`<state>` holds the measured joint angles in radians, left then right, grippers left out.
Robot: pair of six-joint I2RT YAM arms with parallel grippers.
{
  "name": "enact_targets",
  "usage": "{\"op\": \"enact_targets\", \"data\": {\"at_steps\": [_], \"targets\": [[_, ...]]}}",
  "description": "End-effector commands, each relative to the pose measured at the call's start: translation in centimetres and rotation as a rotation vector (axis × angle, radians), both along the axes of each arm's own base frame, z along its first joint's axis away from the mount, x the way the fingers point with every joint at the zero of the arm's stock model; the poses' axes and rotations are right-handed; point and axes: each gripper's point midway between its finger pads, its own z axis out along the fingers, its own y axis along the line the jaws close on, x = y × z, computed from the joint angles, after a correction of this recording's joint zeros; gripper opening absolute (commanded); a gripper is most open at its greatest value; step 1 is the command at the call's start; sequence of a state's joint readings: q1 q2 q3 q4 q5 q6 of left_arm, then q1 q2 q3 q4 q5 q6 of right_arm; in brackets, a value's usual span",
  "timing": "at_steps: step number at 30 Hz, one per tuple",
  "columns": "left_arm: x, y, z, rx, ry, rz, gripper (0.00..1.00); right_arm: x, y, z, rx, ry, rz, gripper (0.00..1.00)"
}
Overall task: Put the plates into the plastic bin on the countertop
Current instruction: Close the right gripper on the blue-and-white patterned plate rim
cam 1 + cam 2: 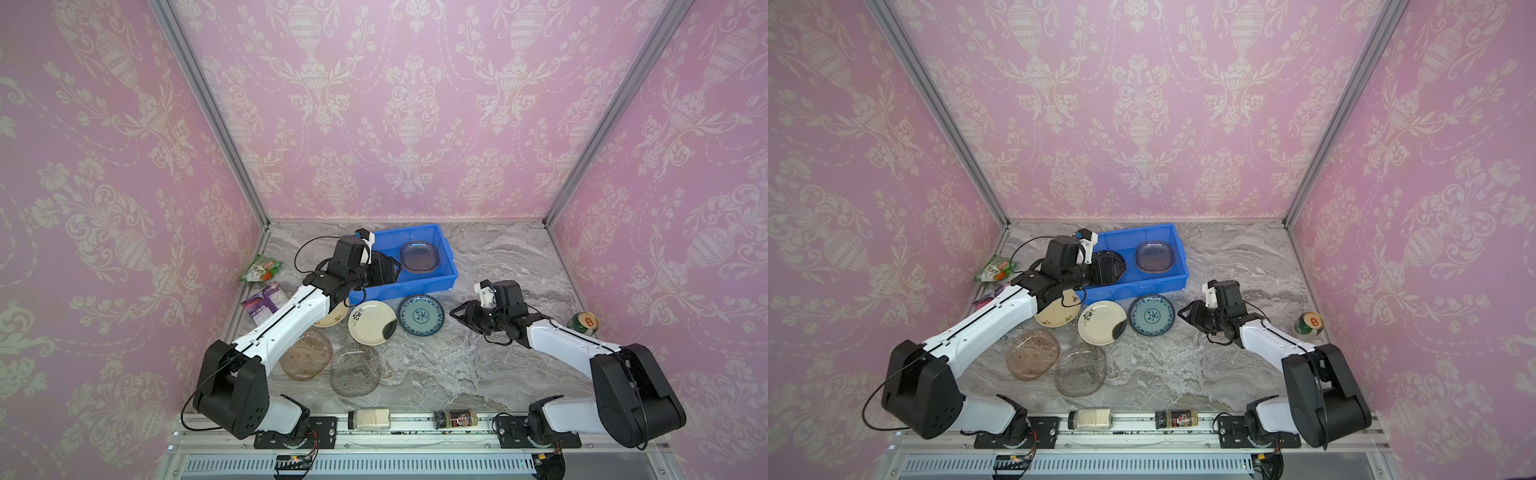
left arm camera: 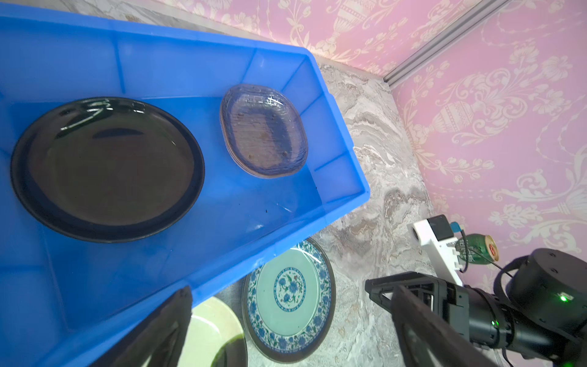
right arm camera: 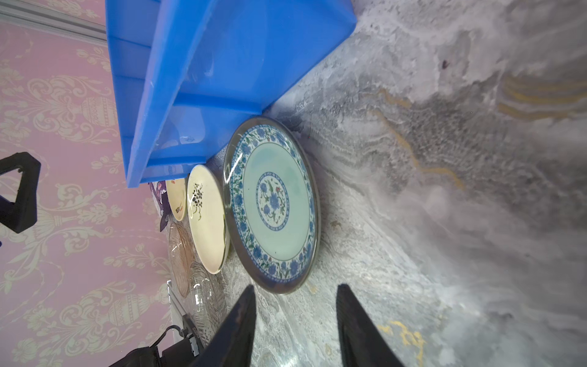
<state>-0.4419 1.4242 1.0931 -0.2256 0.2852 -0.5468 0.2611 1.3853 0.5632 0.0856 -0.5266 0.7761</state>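
Release looks done: left end effector hangs wide open over the round black plate inside the bright blue plastic bin. Right end effector, jaws apart and empty, faces the round teal-patterned plate just ahead on the bench, probably for its rim.

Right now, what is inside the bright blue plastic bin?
A round black plate and a rounded-square tinted glass plate, seemingly atop another, lie side by side in the blue plastic bin. Anything beneath the black plate is hidden.
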Motion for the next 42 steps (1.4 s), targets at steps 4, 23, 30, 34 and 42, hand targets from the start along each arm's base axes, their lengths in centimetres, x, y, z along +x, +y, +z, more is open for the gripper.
{"op": "enact_targets", "data": {"at_steps": [4,23,30,34,42], "targets": [[-1.6,-0.5,-1.1,-0.037,0.024,-0.046,0.99,0.8,1.6,-1.5,0.032,-0.003,-0.002,0.41],[-1.8,-0.4,-2.3,-0.027,0.025,-0.054,0.99,1.4,2.6,-5.6,0.056,0.081,-0.024,0.33],[-1.7,-0.6,-2.8,-0.021,0.042,-0.061,0.99,1.3,2.7,-6.3,0.067,0.088,-0.029,0.25],[-1.6,-0.7,-2.9,-0.019,0.046,-0.065,0.99,1.1,2.6,-6.5,0.071,0.092,-0.031,0.21],[-1.5,-0.7,-3.1,-0.01,0.047,-0.068,0.99,0.9,2.5,-6.4,0.062,0.091,-0.029,0.15]]}}
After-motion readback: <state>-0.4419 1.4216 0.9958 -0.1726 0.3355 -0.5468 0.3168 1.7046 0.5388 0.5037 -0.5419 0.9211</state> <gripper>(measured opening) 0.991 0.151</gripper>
